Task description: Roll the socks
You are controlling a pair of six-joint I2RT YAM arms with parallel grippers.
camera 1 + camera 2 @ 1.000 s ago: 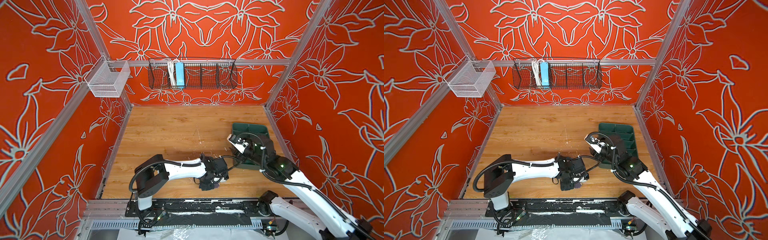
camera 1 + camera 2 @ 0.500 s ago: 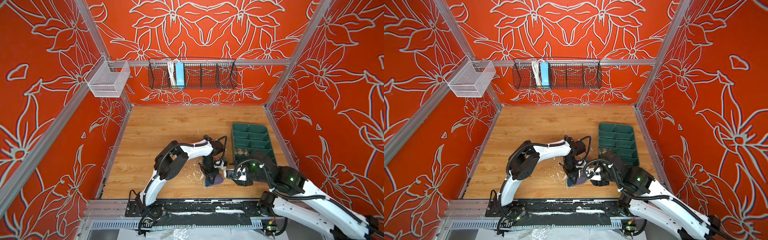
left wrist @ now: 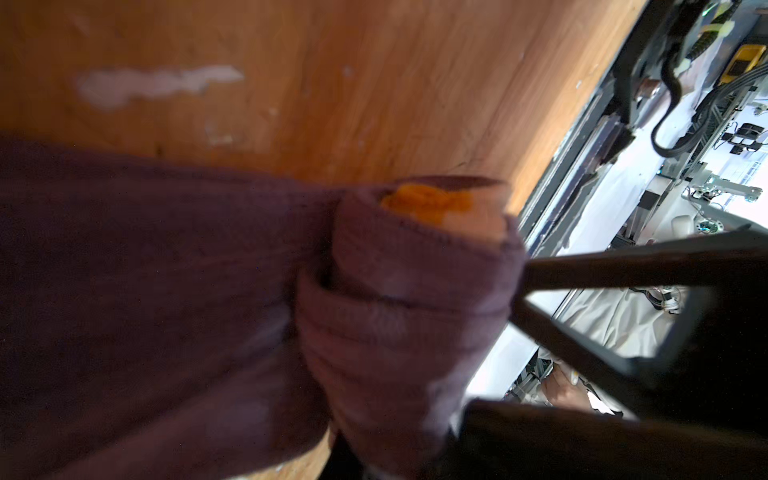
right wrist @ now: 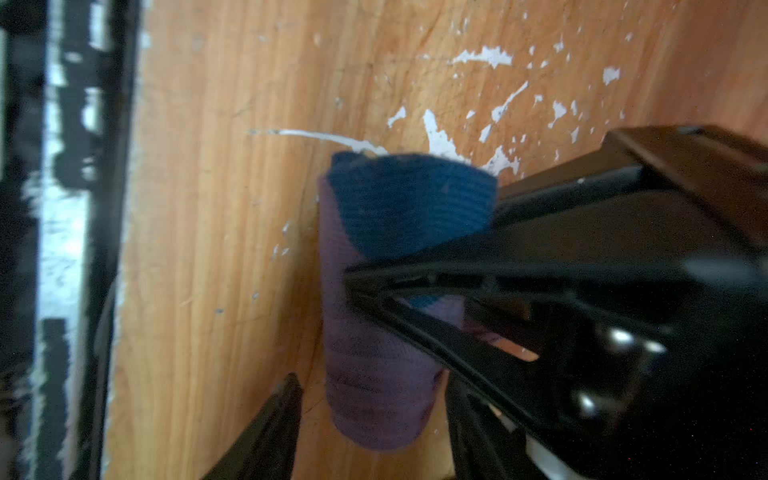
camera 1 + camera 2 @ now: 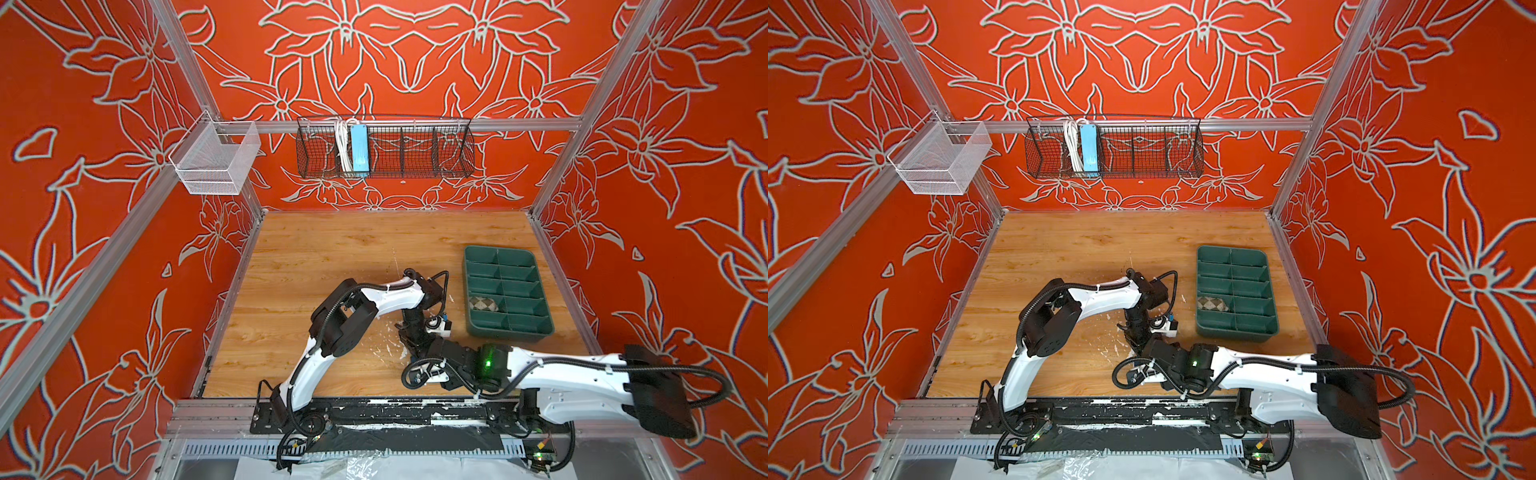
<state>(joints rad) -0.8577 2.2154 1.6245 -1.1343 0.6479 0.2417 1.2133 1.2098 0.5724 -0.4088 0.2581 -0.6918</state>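
The table (image 5: 311, 270) lies bare left of the green tray (image 5: 509, 331). Off its near-left corner the left gripper (image 4: 365, 266) pinches the rolled purple sock (image 3: 407, 316), axis roughly along the tray's near wall. The right gripper (image 4: 374, 390) straddles it, jaws parted. The beige sock (image 5: 483, 304) lies inside the tray.

Tray (image 5: 509, 332) is sitting on the right side of the table (image 5: 332, 257), with one sock (image 5: 483, 304) lying in its left column, second compartment from the front. Second sock (image 4: 374, 374) is sitting just left of the tray, nearer the table's front edge; basket (image 5: 415, 153) is hanging on the back wall, bin (image 5: 216, 162) at the back left corner.
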